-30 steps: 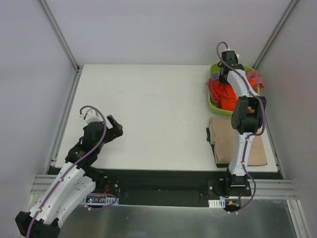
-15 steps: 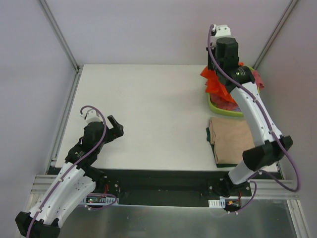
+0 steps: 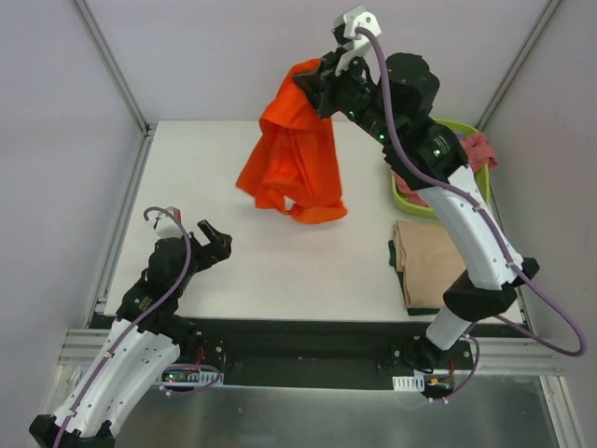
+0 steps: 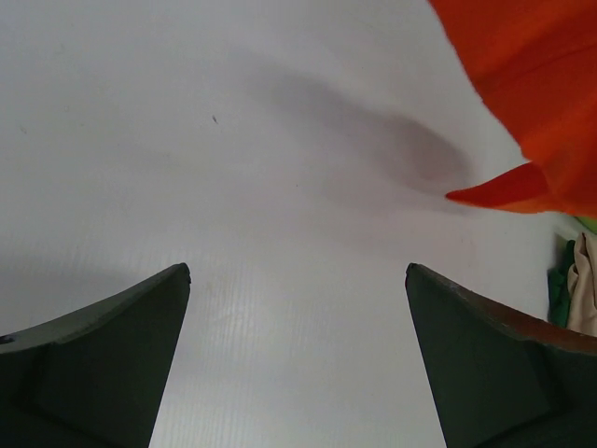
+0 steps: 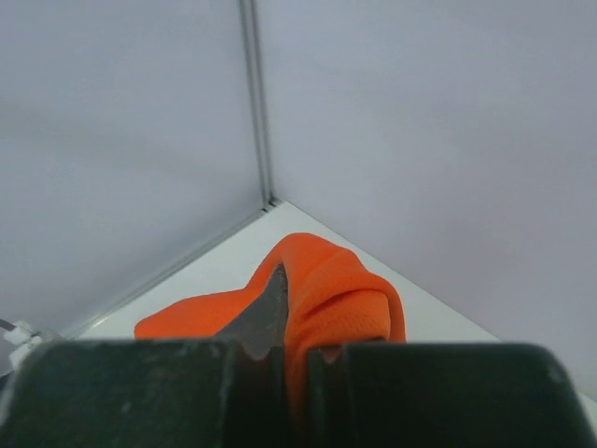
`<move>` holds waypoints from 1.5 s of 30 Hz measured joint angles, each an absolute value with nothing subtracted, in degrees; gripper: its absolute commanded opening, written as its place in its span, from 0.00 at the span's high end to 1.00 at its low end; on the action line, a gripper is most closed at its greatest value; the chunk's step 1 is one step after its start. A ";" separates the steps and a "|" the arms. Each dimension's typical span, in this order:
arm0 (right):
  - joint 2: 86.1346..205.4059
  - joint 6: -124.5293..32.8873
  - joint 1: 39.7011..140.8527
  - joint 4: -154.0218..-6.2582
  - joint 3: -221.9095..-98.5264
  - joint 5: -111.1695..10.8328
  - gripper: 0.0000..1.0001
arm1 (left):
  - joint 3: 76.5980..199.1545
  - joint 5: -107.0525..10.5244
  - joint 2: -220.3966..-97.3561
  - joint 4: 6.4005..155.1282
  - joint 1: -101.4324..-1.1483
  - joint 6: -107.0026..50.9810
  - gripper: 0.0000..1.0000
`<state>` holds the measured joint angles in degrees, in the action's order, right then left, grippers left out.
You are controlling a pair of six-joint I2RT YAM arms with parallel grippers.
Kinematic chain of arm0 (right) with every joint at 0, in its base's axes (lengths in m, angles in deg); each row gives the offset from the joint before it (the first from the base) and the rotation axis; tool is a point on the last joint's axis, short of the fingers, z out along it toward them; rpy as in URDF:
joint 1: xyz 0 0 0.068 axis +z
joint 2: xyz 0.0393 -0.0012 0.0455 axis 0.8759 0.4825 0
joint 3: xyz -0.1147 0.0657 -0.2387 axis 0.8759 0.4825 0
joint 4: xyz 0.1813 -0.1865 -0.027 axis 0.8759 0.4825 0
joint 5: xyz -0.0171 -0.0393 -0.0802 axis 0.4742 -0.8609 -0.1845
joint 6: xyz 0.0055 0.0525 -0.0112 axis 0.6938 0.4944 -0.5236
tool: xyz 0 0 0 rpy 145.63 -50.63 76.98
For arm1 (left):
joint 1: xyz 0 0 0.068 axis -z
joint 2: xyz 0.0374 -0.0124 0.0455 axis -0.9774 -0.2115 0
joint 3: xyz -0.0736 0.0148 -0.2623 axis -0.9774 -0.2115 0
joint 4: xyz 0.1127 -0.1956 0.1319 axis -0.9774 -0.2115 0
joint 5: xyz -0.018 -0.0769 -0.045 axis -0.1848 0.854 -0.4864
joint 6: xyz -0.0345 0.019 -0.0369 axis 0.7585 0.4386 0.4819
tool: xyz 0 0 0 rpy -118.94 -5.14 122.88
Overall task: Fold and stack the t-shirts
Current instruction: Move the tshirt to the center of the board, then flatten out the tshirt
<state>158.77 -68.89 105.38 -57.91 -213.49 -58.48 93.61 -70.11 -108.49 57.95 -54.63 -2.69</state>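
Overhead view of a white table point(image 3: 280, 271) walled in by pale panels. At lower left, the left gripper point(image 3: 213, 245) sits low over the table near its front edge, jaws spread wide with nothing between them. Its wrist camera shows the two dark fingers point(image 4: 112, 345) apart over bare white surface.

Upper centre, the orange t-shirt point(image 3: 294, 159) hangs bunched, clear of the tub. Its long axis runs from the pinched top near the back wall down the frame to loose folds over the middle of the table. Whether the lowest fold touches the table cannot be told. Open white surface lies to the left of the shirt and below it.

The right gripper point(image 3: 315, 86), reaching high from the right side, has its jaws pinching the top of the shirt. Its wrist camera shows orange cloth humped over the dark fingertips.

At right, near the front edge, a folded tan t-shirt point(image 3: 438, 261) lies on a dark green t-shirt point(image 3: 422, 309). Beyond them, in the far right corner, a lime-green tub point(image 3: 403, 199) holds crumpled pinkish cloth point(image 3: 479, 149) that spills over its right rim.
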 measured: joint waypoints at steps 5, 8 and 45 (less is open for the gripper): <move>164.06 -68.10 108.83 -59.55 -217.75 -56.07 0.99 | 92.34 -70.61 -105.64 57.99 -54.63 -2.47 0.01; 163.32 -68.30 109.49 -61.25 -212.61 -58.67 0.95 | 92.12 -70.79 -104.66 57.95 -54.63 -2.03 0.01; 112.00 -50.11 100.09 -58.78 -124.64 -82.67 0.04 | 106.72 -61.74 -157.38 70.26 -54.65 1.95 0.48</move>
<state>112.00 -50.11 100.09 -58.78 -124.64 -82.67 106.72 -61.74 -157.38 70.26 -54.65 1.95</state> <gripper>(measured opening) 0.961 0.578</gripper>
